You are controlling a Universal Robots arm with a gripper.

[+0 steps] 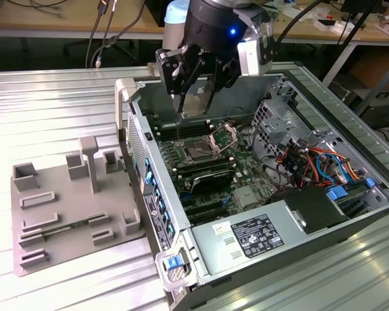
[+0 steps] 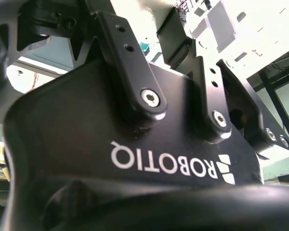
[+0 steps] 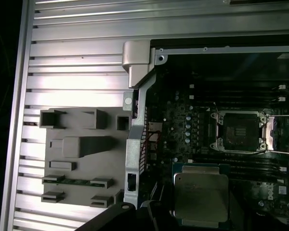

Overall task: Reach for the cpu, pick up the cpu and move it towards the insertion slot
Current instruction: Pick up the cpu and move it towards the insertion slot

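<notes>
In the first wrist view the hand [image 3: 135,216] grips the cpu [image 3: 201,196] above the green board, near the open insertion slot [image 3: 239,132]; a tilt or slip could drop it onto the tiny pins.

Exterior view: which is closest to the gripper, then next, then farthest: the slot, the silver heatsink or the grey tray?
1. Slot: on the board just below the gripper, which grips the cpu.
2. Heatsink: farther along the board, toward the exterior view's right.
3. Tray: outside the case, at the exterior view's left.
</notes>
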